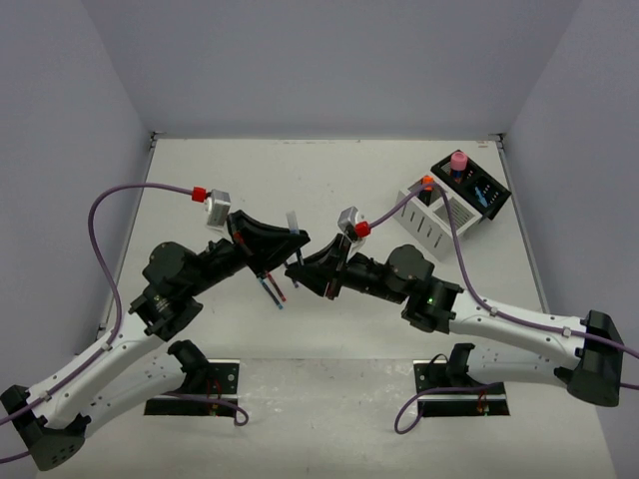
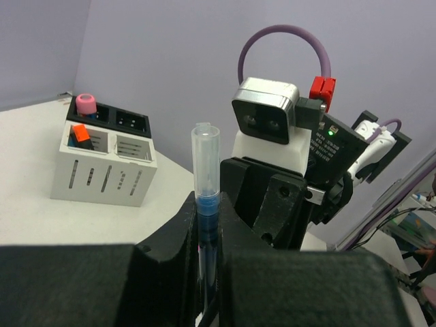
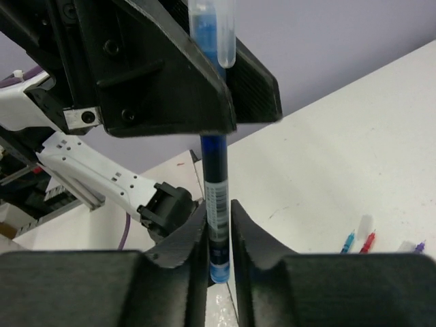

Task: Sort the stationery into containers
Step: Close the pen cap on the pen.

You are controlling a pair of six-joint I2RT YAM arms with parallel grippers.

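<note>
White tabletop (image 1: 300,180) lies under grey walls. Close by, the left fingers (image 2: 182,235) are pinched narrow and the right fingers (image 3: 185,240) still part open around one blue pen (image 3: 215,167), held up in the air between the two arms. It looks like a pass from one arm to the other. Loose pens (image 1: 275,289) lie below. Far off stand the white box (image 2: 102,178) and the black box (image 2: 111,117). Next, one side should let go, so the other can carry the pen to a box.

White tabletop (image 1: 300,170) boxed by pale lilac walls (image 1: 329,60); beyond, possibly cluttered benches (image 2: 415,225).
</note>
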